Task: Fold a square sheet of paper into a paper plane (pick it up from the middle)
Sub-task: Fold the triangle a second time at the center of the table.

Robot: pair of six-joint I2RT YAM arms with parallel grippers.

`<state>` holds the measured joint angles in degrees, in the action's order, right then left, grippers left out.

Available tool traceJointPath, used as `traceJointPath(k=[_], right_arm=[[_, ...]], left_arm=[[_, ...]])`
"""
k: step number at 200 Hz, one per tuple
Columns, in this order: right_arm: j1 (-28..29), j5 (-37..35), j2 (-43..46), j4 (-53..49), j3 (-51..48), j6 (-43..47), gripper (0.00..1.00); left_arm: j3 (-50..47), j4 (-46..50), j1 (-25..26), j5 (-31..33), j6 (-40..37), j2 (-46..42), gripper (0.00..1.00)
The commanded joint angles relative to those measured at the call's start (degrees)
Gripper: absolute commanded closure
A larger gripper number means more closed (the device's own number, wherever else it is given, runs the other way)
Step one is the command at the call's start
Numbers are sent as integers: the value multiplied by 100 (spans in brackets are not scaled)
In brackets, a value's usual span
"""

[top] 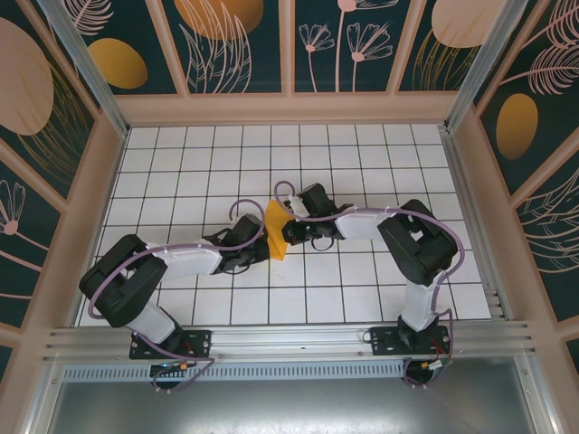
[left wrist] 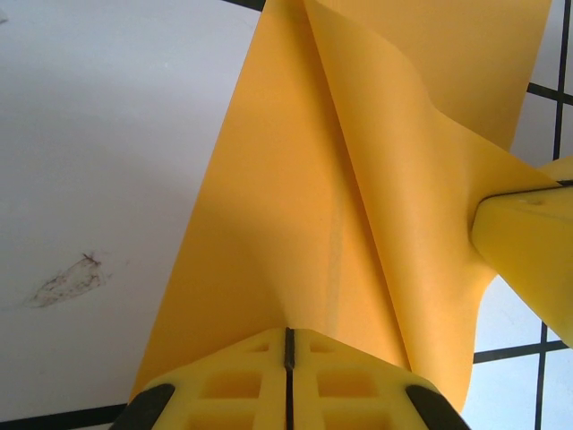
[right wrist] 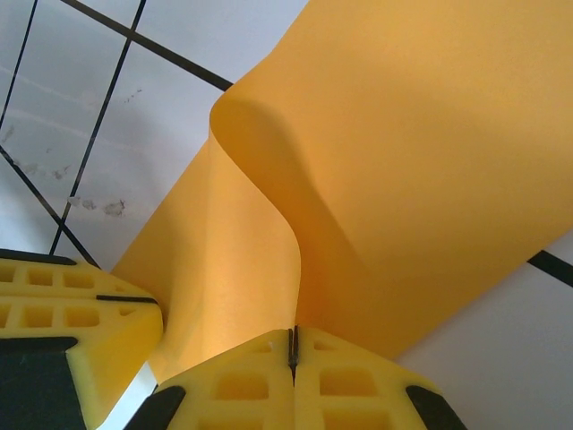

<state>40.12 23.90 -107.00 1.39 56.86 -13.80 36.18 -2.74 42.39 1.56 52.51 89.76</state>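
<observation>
My left end effector presses on the square sheet of paper and my right end effector pinches it; diverging pulls could tear it.

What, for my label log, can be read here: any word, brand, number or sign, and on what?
None readable. The paper is blank, the yellow fingers unmarked, the table bears plain grid lines, the wall panels plant drawings.

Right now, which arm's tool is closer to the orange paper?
Neither: both touch the paper. The left tool presses on its left side, the right tool grips its right side.
</observation>
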Motion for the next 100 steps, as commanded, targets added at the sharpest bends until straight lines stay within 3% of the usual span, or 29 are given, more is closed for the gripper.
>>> traceJointPath(k=[1, 100], right_arm=[[16, -13, -121, -83, 159, 134, 94], [-13, -112, -266, -58, 159, 111, 94]], left_arm=[[-24, 564, -13, 101, -145, 190, 90], [-50, 566, -19, 82, -167, 244, 90]])
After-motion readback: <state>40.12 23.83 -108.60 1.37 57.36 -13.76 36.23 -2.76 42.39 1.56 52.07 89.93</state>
